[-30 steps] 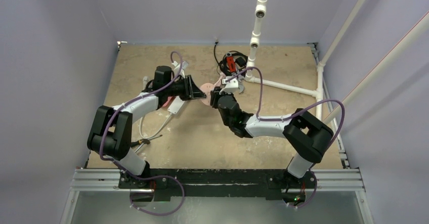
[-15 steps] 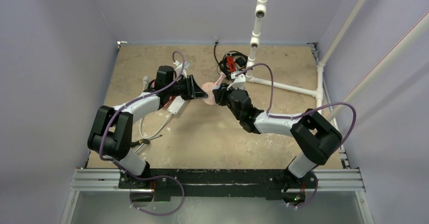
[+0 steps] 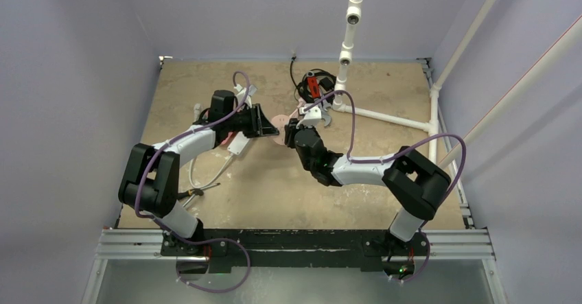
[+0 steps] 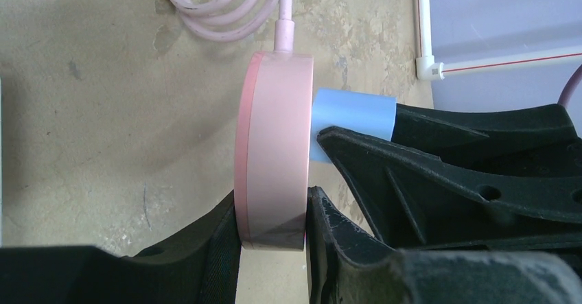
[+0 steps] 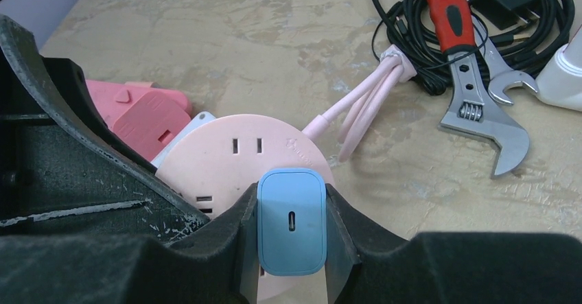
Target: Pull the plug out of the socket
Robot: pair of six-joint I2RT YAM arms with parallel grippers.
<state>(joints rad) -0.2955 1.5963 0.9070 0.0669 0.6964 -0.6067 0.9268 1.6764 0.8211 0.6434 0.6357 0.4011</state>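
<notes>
We see the two arms meet near the middle of the sandy brown table (image 3: 206,91), a bit toward the back. The left gripper (image 4: 271,202) is squeezing the socket (image 4: 271,125), the flat round pink one. One finger is on its back and one on its front, at the edge nearest the left wrist camera. The socket stands on edge between those fingers, so from the left wrist we look at its thin rim. The plug (image 5: 291,225), a little light-blue block, sticks out of the socket's front. Its end touches the pink face, so it is not pulled off yet. The right gripper (image 5: 291,204) is pinching the plug, with one black finger pressed on each side of it. From the right wrist we can see small slots on the socket's face, above the plug and beside it. The pink cord (image 5: 357,115) comes out of the socket's rim and lies in loops on the table. To the left of the socket lies a pink blocky thing (image 5: 141,115), and a white power strip (image 3: 239,143) is near it. Farther back we see a wrench (image 5: 480,112) with a red handle. It lies over a heap of black cables (image 5: 405,29), next to the white pipes (image 3: 350,16).
</notes>
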